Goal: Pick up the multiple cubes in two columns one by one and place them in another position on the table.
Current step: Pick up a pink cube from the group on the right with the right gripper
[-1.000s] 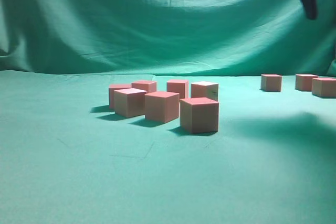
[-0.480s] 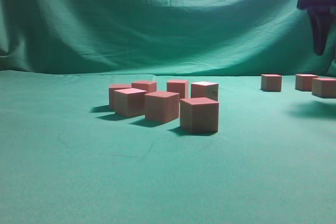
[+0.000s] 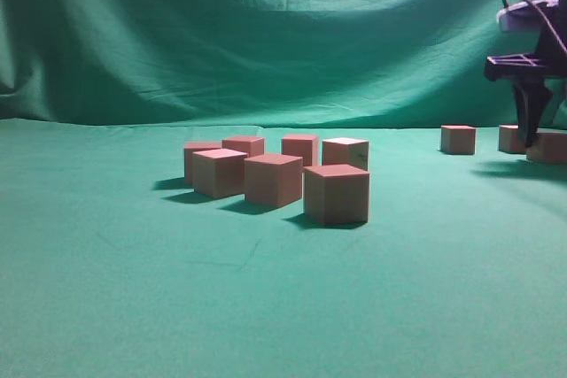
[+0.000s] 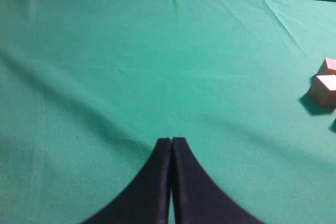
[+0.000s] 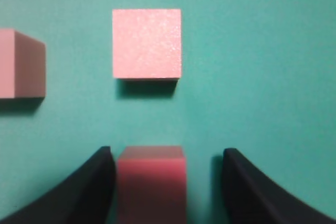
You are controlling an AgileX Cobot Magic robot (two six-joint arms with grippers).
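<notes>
The counter (image 3: pixel 133 307) was covered in teal-green cloth, with a draped green backdrop (image 3: pixel 266 33) behind it.

**Cube positions.** Seven pink-red cubes (image 3: pixel 275 179) stood grouped in two columns at the centre of the counter, running from near right to far left. The nearest cube (image 3: pixel 337 194) stood at the right front of the group. Three further cubes stood well apart from the group at the far right: one isolated cube (image 3: pixel 458 139) and two at the frame edge, partly hidden behind the right arm.

**Right end effector.** The right end effector (image 3: pixel 529 130) hung low over the far-right cubes. In the right wrist view, its two dark fingers (image 5: pixel 84 192) stood apart on either side of one cube (image 5: pixel 151 182). A gap showed between the cube and the right-hand finger; contact on the left-hand side could not be confirmed. A second cube (image 5: pixel 146 43) lay just beyond, and a third (image 5: pixel 20 64) stood at the left edge.

**Left end effector.** The left end effector (image 4: pixel 171 142) had its fingers pressed together, empty, above bare cloth. Two cubes (image 4: pixel 324 85) appeared at the right edge of that view.
</notes>
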